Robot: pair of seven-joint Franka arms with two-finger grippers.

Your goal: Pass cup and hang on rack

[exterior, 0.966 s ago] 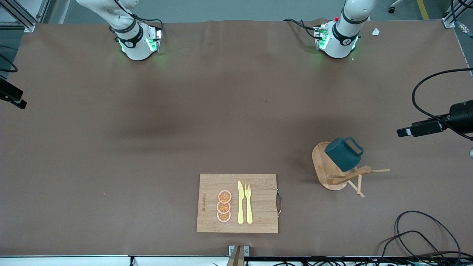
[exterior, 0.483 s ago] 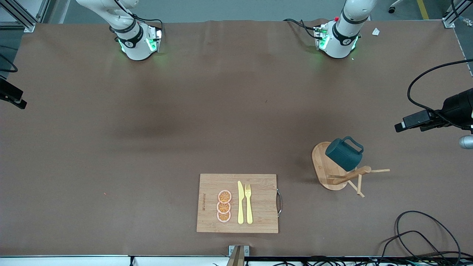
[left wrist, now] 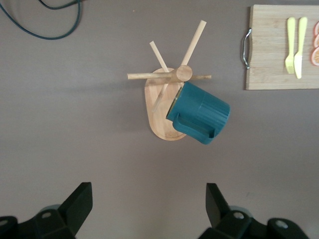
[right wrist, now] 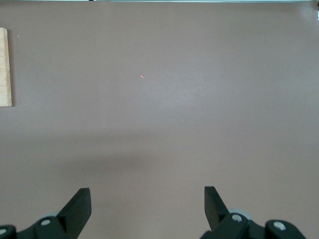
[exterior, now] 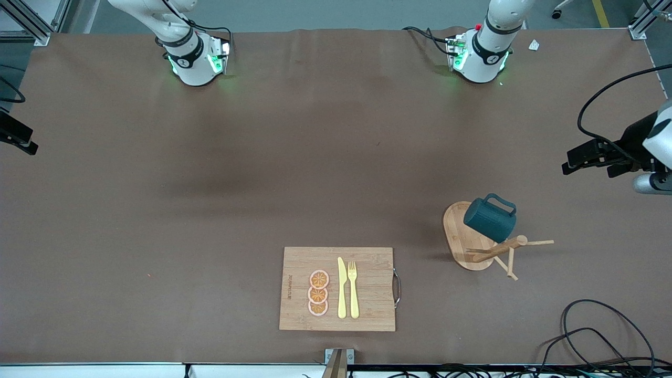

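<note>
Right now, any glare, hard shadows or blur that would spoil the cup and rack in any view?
Front view: even light, soft broad shadows on the brown table, green glow at both arm bases; cup and rack sharp. Left wrist view: flat light, cup crisp, left gripper fingers slightly soft. Right wrist view: one faint shadow band above the right gripper, no glare.

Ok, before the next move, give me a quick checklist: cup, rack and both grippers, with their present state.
1. Cup hanging on the rack: ok, tilted beside the post.
2. Rack upright: ok.
3. Left gripper free of the cup: ok, open, holding nothing.
4. Left gripper clear of the pegs: ok, up in the air at the left arm's end of the table.
5. Right gripper empty: ok, open over bare table.
6. Cup handle seated on a peg: cannot tell.
</note>
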